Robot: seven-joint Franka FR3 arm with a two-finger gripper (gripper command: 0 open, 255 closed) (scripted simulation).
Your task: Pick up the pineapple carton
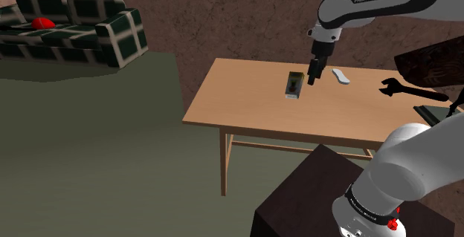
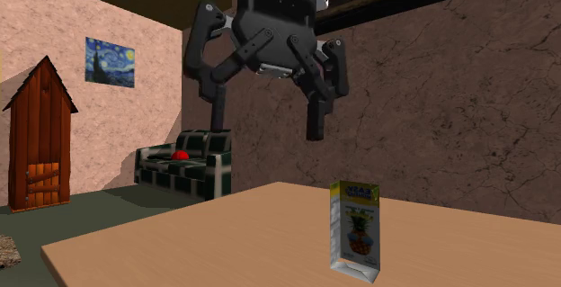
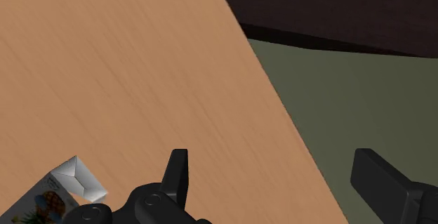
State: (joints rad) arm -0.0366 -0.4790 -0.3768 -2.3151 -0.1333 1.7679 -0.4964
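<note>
The pineapple carton [image 1: 294, 85] stands upright on the wooden table [image 1: 245, 102]; it is a small box with a yellow and green pineapple print [image 2: 355, 229]. My black gripper [image 1: 314, 71] hangs above the table, just to the shoulder view's right of the carton and a little beyond it. In the second exterior view the gripper [image 2: 266, 112] hovers open above and to the left of the carton, touching nothing. The wrist view has the carton's white top [image 3: 60, 191] off to one side of the spread fingers [image 3: 177, 174], outside the gap between them.
A white flat object [image 1: 341, 76] and a black wrench [image 1: 409, 91] lie on the table toward the shoulder view's right. A dark checked sofa [image 1: 71, 29] with a red cushion stands far left. A small wooden hut [image 2: 40, 137] stands by the wall.
</note>
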